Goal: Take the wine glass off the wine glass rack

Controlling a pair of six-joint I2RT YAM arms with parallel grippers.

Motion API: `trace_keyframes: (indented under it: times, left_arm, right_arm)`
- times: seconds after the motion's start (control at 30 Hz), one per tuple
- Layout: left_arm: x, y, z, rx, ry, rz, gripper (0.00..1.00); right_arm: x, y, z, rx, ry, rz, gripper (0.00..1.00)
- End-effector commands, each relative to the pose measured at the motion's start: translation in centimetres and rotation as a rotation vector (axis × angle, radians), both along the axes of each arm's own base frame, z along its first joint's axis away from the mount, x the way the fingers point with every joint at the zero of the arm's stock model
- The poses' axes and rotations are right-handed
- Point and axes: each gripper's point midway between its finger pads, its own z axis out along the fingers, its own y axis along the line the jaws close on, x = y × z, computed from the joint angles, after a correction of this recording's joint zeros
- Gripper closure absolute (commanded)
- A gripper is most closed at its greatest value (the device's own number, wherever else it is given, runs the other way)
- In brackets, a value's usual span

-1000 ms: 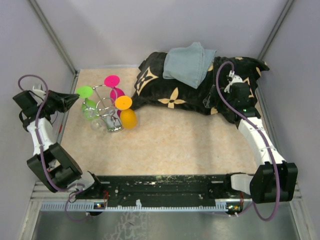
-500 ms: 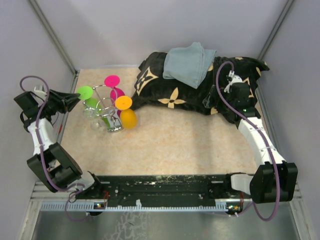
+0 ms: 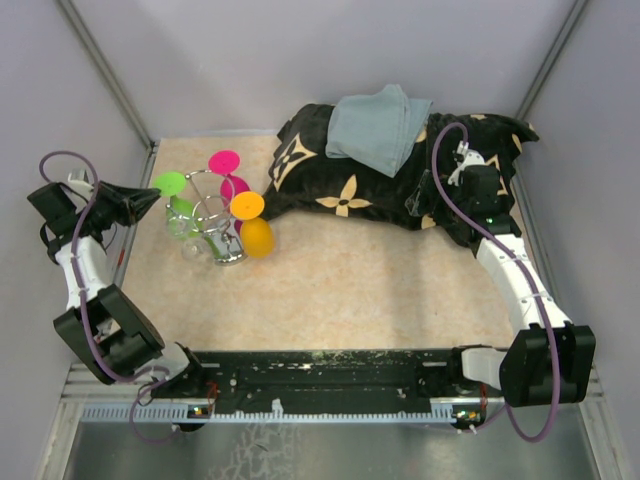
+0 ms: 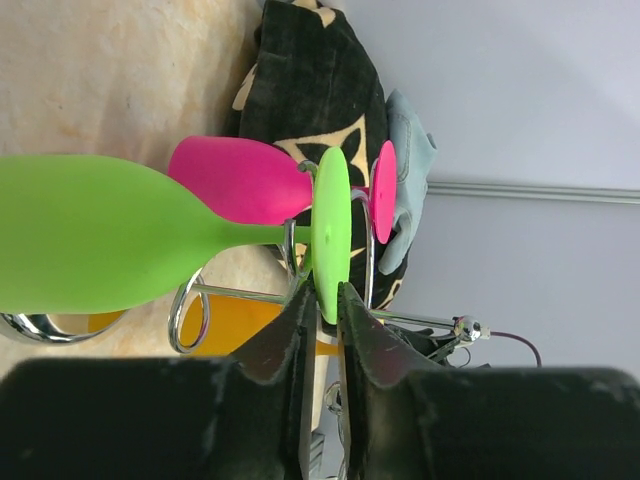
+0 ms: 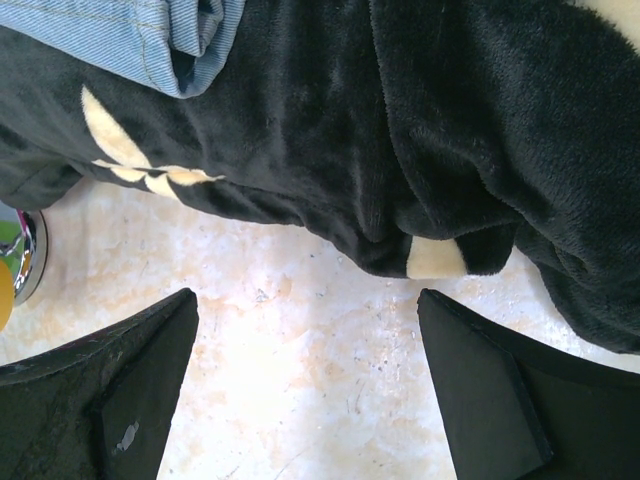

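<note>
Near left: left end effector reaches in from the table's left edge at rack height. Fingers nearly together, pinching the rim of the foot of the green wine glass.

Green wine glass on the wine glass rack, hanging on its left side, foot up, bowl below, stem through a wire loop.

Rack stands on the table, left of centre, on its shiny round base. A pink glass hangs on the far side, an orange glass on the right.

Right side, further back: right end effector, fingers spread wide with nothing between them, over bare table just beside a black blanket with cream flower marks.

Far: a folded denim cloth lies on top of the blanket
</note>
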Motion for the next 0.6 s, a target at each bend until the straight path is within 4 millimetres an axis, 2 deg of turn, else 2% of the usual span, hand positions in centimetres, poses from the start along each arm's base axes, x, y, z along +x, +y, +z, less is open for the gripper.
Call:
trace_keyframes:
  times: [0.0, 0.1, 0.2, 0.33, 0.57]
  left_arm:
    - [-0.1, 0.07, 0.58, 0.006, -0.026, -0.013, 0.84]
    - [-0.12, 0.11, 0.57, 0.006, -0.025, -0.012, 0.89]
    - [-0.11, 0.14, 0.36, 0.002, -0.021, -0.011, 0.89]
    - [0.02, 0.17, 0.15, -0.008, -0.018, -0.011, 0.83]
    - [0.45, 0.41, 0.35, -0.021, -0.026, -0.009, 0.81]
  right_arm:
    - [0.65, 0.06, 1.96, 0.016, -0.081, 0.0, 0.09]
    - [0.73, 0.05, 1.91, 0.017, -0.079, -0.002, 0.09]
    - [0.74, 0.08, 1.77, 0.017, -0.076, 0.0, 0.09]
    - [0.81, 0.14, 1.75, 0.018, -0.075, 0.002, 0.09]
    - [1.0, 0.33, 1.85, 0.028, -0.076, 0.008, 0.09]
